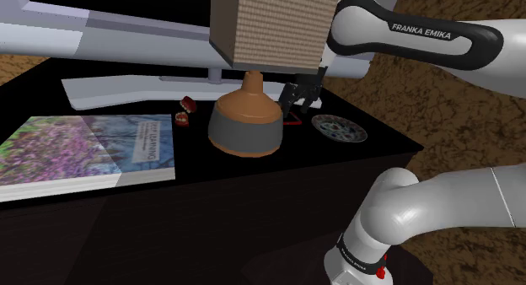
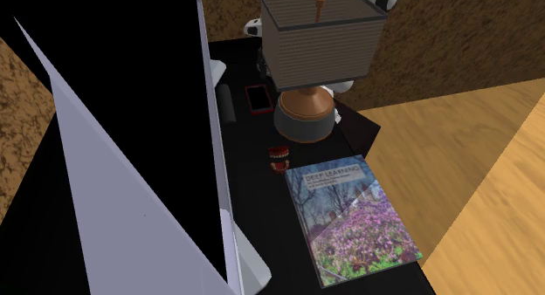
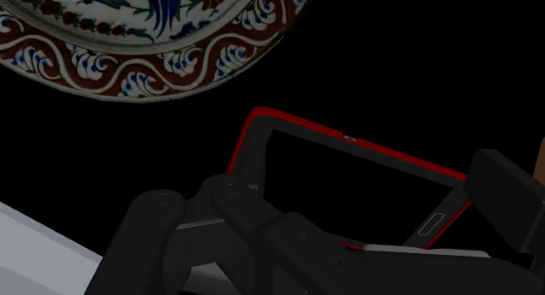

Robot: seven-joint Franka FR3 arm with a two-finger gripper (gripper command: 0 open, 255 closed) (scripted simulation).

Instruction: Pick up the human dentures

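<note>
Black against a black table (image 1: 253, 216), the gripper (image 1: 302, 106) is hanging low, its jaws standing apart and clasping nothing. Directly under them a phone (image 3: 349, 184) with a red rim and a dark screen is lying flat, stretching across the gap between the fingers (image 3: 236, 210). Just beyond the phone, a round plate (image 3: 131, 40) painted with blue, red and white scrolls is resting on the table. On the other side of the jaws, close by, a lamp (image 1: 245, 123) is standing upright, its terracotta base wrapped in a grey band and its ribbed beige shade (image 1: 265, 26) sitting above. The human dentures (image 1: 181, 118) are lying well apart from the jaws, past the lamp base on the side away from the plate, so the lamp is standing between them and the gripper. They are showing as two small red gum arches lined with white teeth, one just beside the other. Farther from the jaws than the dentures, a book (image 1: 84, 148) with a cover of purple flowers is lying flat. A pale grey monitor (image 1: 126, 39) is standing near the dentures on its wide foot.
</note>
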